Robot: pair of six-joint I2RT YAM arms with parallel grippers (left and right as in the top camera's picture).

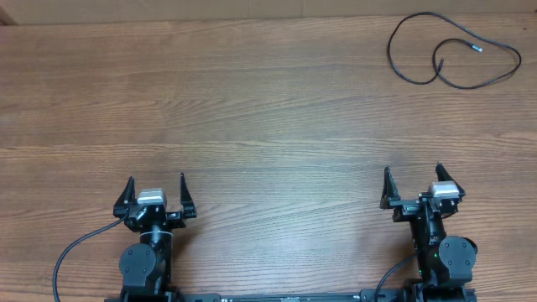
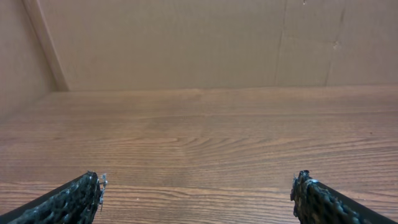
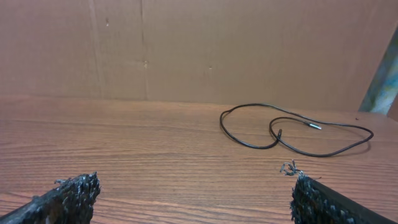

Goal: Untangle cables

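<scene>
Table (image 1: 252, 101): brown wood grain, with a brown board wall (image 2: 186, 43) along its far edge.
Cable (image 1: 437, 74): one thin black cord at the far right corner of the table, lying flat in a loose loop that crosses itself once.
Plug (image 1: 477, 47): small metal tip at one cable end, inside the loop, resting on the wood.
Left gripper (image 1: 156, 195): near edge, left side; jaws spread wide, nothing between them, well apart from the cable.
Right gripper (image 1: 413, 186): near edge, right side; jaws spread wide, nothing held.
Right wrist view: cable (image 3: 278, 138) ahead and to the right of the fingers (image 3: 311, 199), not touching them.
</scene>
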